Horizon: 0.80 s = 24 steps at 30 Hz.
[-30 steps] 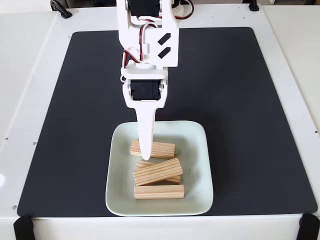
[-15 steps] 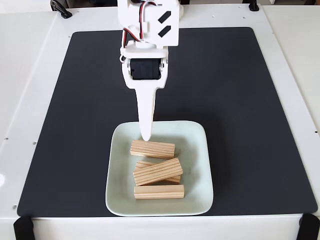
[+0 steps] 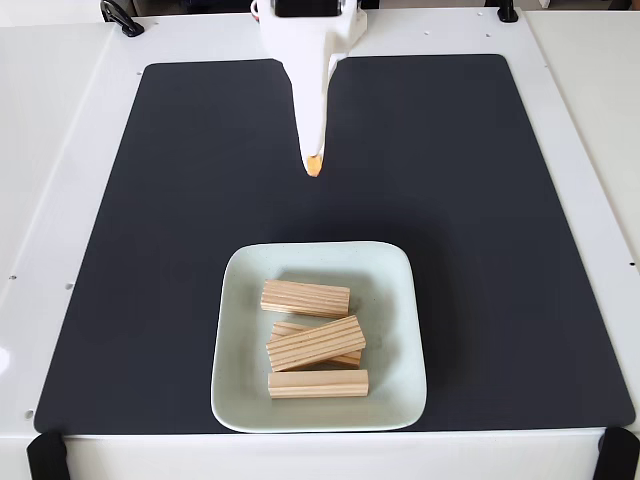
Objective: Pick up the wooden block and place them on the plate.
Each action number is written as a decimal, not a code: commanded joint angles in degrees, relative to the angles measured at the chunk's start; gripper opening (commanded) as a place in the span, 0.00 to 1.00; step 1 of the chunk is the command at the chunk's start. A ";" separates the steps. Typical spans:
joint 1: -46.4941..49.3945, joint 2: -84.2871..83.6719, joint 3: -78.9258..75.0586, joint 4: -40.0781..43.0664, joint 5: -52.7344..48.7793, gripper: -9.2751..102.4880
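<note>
Several light wooden blocks lie on the pale mint square plate (image 3: 393, 300) near the front of the fixed view. One block (image 3: 305, 298) lies crosswise toward the back. A tilted one (image 3: 315, 343) rests on top of another (image 3: 288, 327) in the middle. One more (image 3: 317, 383) lies at the front. My white gripper (image 3: 313, 168) points down from the top edge, well behind the plate over the mat. Its fingers are apart with nothing between them.
The plate sits on a black mat (image 3: 500, 200) that covers most of the white table (image 3: 60, 150). Black clamps (image 3: 45, 455) hold the front corners. A dark cable end (image 3: 120, 17) lies at the back left.
The gripper has drawn back from above the rear block on the plate toward the top edge. The blocks have not moved.
</note>
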State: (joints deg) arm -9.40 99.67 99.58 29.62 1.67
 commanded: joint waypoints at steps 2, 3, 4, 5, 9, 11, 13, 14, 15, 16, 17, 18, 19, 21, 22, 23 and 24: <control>-1.14 8.88 5.27 -4.22 0.97 0.18; -1.41 10.20 6.24 -4.57 0.97 0.13; -1.49 11.43 6.94 -4.66 1.05 0.08; -1.58 12.66 7.56 -4.66 1.05 0.07; -2.37 16.44 9.58 -5.71 1.05 0.08; -2.81 18.46 11.69 -10.11 1.05 0.08; -3.08 21.01 15.73 -18.11 1.05 0.08; -3.08 22.59 18.19 -22.85 1.05 0.08; -3.08 24.35 20.92 -27.51 1.05 0.08; -3.08 26.28 23.73 -31.64 1.05 0.08; -2.99 28.30 26.54 -35.42 1.05 0.08; -2.90 30.50 29.09 -38.32 1.05 0.08; -2.72 32.70 31.64 -40.78 1.05 0.08; -2.46 37.27 36.04 -44.12 1.05 0.08; -2.37 39.55 38.06 -45.18 1.05 0.08; -2.37 41.75 40.08 -45.70 1.05 0.08; -2.37 43.95 41.84 -46.05 1.05 0.08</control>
State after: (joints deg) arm -11.78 137.46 137.99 -13.80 2.37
